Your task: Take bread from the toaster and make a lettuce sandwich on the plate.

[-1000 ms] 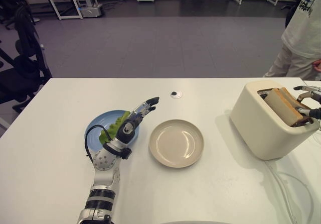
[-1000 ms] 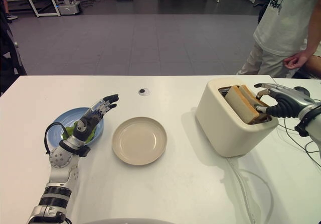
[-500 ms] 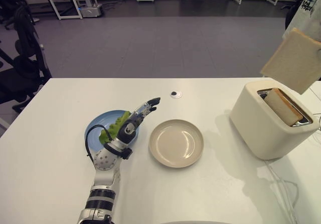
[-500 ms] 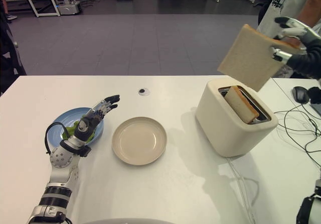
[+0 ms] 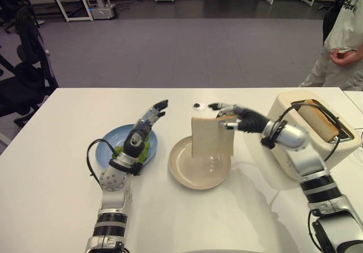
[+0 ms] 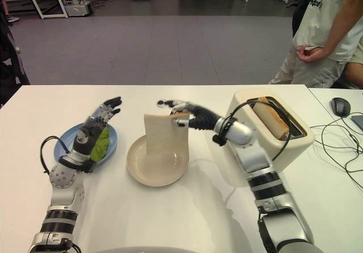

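- counter [image 5: 57, 196]: white, carries everything below.
- left hand [image 5: 139, 136]: far left, raised over the blue plate, fingers stretched out straight and pointing away and to the right. Nothing in it that I can see.
- blue plate [image 5: 113, 135]: flat on the counter under that hand, left of the beige plate, a small gap between the two.
- lettuce [image 6: 102, 142]: green leaf lying on the right part of the blue plate, just under and beside the left palm (contact with the hand can't be made out).
- small dark dot [image 5: 197, 105]: on a white disc set in the counter, behind the beige plate and apart from it.
- beige plate [image 5: 195, 179]: round, mid-counter, between the blue plate and the toaster. Nothing lies flat in it.
- bread slice [image 5: 211, 136]: pale square, hanging upright by its top edge, broad face to the camera, over the beige plate. Bottom edge is low over the plate's inside; touching or not, cannot tell.
- right hand [image 5: 241, 119]: out to the left from the toaster side, fingers closed in a pinch on the top right edge of the bread slice, one finger sticking out past it to the left.
- toaster [image 5: 340, 151]: cream, rounded, at the right of the counter, partly behind the right forearm.
- second slice [image 5: 319, 120]: in the toaster's slot, browned top poking out, tilted.
- mouse [image 6: 338, 106]: dark, on the counter at the far right, past the toaster.
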Tool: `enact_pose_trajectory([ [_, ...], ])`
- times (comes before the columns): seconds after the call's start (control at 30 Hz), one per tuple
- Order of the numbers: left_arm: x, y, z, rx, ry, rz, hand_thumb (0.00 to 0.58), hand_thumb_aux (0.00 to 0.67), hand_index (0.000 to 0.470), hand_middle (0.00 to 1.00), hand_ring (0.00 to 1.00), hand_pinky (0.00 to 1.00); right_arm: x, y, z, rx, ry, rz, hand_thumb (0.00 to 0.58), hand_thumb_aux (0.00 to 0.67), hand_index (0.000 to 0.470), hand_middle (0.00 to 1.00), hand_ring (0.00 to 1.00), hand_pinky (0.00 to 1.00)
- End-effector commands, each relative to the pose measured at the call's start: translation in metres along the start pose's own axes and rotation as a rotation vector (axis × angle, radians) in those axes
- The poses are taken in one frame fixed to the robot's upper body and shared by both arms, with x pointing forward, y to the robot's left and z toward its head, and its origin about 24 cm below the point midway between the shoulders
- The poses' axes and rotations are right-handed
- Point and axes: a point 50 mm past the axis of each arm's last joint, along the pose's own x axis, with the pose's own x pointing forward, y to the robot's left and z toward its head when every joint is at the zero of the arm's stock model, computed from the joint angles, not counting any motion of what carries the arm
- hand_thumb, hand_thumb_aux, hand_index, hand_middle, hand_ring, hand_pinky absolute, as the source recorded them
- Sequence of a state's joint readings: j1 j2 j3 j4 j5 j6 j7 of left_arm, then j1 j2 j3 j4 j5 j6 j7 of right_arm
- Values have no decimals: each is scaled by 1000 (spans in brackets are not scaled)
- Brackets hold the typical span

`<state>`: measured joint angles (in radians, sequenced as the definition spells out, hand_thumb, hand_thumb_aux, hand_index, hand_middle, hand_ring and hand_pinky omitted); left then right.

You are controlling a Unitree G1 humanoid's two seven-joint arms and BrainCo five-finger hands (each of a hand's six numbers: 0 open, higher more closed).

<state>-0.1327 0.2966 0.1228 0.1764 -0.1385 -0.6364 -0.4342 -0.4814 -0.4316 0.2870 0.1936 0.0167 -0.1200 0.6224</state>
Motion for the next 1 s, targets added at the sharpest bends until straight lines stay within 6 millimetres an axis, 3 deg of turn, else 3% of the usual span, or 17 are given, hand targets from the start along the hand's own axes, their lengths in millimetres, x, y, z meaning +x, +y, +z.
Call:
enact_pose_trajectory([
  [0.03,-10,40,9,394,101,2,0,0,0,0,0,0,15,23,-25,51,82,83,580,670,470,0,0,0],
  [0.1,-19,55,2,610,213,-28,0,0,0,0,0,0,21,30,-34,66,109,84,580,670,470,0,0,0],
  [0.13,-24,60,-5,710,274,-59,0,0,0,0,0,0,22,31,-37,51,119,77,577,620,435,0,0,0],
  [0.17,-29,65,-13,801,335,-95,0,0,0,0,0,0,23,32,-39,30,124,72,512,441,310,0,0,0],
  [0.2,-34,68,-18,868,382,-127,0,0,0,0,0,0,24,32,-39,8,124,70,75,45,31,0,0,0],
  [0.23,-39,71,-23,928,424,-156,0,0,0,0,0,0,24,32,-39,-13,124,72,0,0,0,0,0,0],
  [0.37,-55,77,-42,1149,554,-288,0,0,0,0,0,0,21,25,-36,-56,90,37,0,0,0,0,0,0],
  [0.5,-65,75,-56,1243,626,-379,0,0,0,0,0,0,20,17,-29,-80,50,-6,0,0,0,0,0,0],
  [0.53,-67,76,-58,1254,641,-386,36,21,15,0,0,0,20,17,-27,-81,43,-9,0,0,0,0,0,0],
  [0.6,-69,77,-60,1257,656,-391,241,158,111,0,0,0,19,17,-26,-83,35,-12,0,0,0,0,0,0],
  [0.63,-70,76,-62,1254,662,-397,371,268,188,0,0,0,19,18,-26,-87,32,-12,0,0,0,0,0,0],
  [0.67,-71,76,-64,1249,667,-404,422,321,225,0,0,0,19,19,-26,-90,30,-12,0,0,0,0,0,0],
  [0.77,-73,74,-68,1232,678,-414,505,428,300,0,0,0,19,19,-25,-99,22,-15,0,0,0,0,0,0],
  [0.83,-73,74,-69,1226,675,-414,564,557,391,0,0,0,19,19,-24,-102,19,-18,0,0,0,0,0,0],
  [0.93,-72,73,-68,1218,656,-408,580,670,470,0,0,0,19,19,-25,-108,20,-20,0,0,0,0,0,0],
  [1.0,-72,72,-68,1214,645,-409,580,670,470,0,0,0,19,19,-25,-111,21,-22,0,0,0,0,0,0],
])
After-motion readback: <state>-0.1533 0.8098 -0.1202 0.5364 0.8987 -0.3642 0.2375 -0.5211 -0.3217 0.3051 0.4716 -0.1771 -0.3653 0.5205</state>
